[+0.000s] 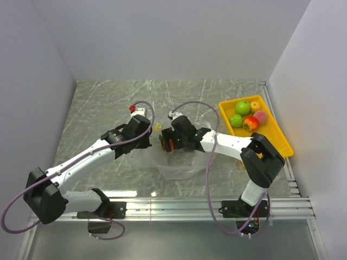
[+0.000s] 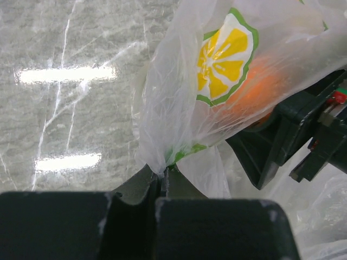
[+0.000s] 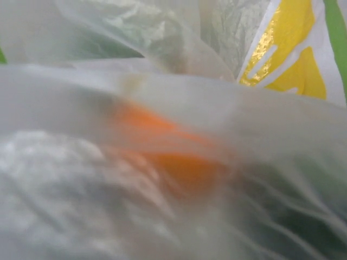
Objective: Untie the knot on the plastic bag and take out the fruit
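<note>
Plainly at risk is the thin, clear, crinkly plastic bag (image 2: 173, 108), printed with a yellow lemon slice (image 2: 225, 57). A hard pull by either arm could tear the film or cinch the tie tighter, and a rip could spill the round orange fruit (image 2: 255, 92) onto the grey marbled tabletop (image 1: 108, 108). The jaws of the left arm (image 1: 92, 151) are clenched on a drawn-up peak of film at 6 o'clock in the left wrist view, with the fruit inside the bag at 2 o'clock from that pinch. The jaws of the right arm (image 1: 227, 142) sit at 3 o'clock, just beside the fruit. They are open, though film smothers the right wrist view. The knot itself cannot be picked out. From above, the bag's slack body lies at 6 o'clock of the meeting jaws, well apart from the yellow plastic tray (image 1: 282, 135) at 3 o'clock.
</note>
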You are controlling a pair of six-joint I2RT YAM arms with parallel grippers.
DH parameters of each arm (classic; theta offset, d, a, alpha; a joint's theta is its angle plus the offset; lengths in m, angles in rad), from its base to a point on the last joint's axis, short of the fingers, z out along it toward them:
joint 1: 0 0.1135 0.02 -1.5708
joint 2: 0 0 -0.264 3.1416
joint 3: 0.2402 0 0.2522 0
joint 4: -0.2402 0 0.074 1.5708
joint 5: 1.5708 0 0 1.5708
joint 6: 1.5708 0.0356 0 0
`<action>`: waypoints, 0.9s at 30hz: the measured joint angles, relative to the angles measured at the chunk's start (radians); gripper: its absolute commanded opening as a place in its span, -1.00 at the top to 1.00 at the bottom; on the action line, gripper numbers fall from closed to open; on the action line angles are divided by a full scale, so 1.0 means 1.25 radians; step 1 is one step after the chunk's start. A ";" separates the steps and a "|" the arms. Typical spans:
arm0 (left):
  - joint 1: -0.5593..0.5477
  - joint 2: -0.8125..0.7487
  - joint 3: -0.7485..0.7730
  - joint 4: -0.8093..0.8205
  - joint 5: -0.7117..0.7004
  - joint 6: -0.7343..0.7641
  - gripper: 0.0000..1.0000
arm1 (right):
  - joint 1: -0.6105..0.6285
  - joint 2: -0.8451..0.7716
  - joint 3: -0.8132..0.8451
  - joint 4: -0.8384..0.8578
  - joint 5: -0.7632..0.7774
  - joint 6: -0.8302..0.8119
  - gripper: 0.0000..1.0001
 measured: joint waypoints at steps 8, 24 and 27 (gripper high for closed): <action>0.000 -0.014 -0.022 0.001 -0.016 -0.001 0.99 | 0.026 -0.043 0.009 -0.020 0.009 -0.022 -0.64; 0.009 -0.006 -0.014 -0.027 -0.066 0.004 0.99 | 0.029 -0.308 0.014 -0.058 -0.030 -0.058 0.24; 0.010 0.002 -0.009 -0.028 -0.066 0.004 0.99 | 0.027 -0.336 0.047 -0.094 -0.033 -0.064 0.26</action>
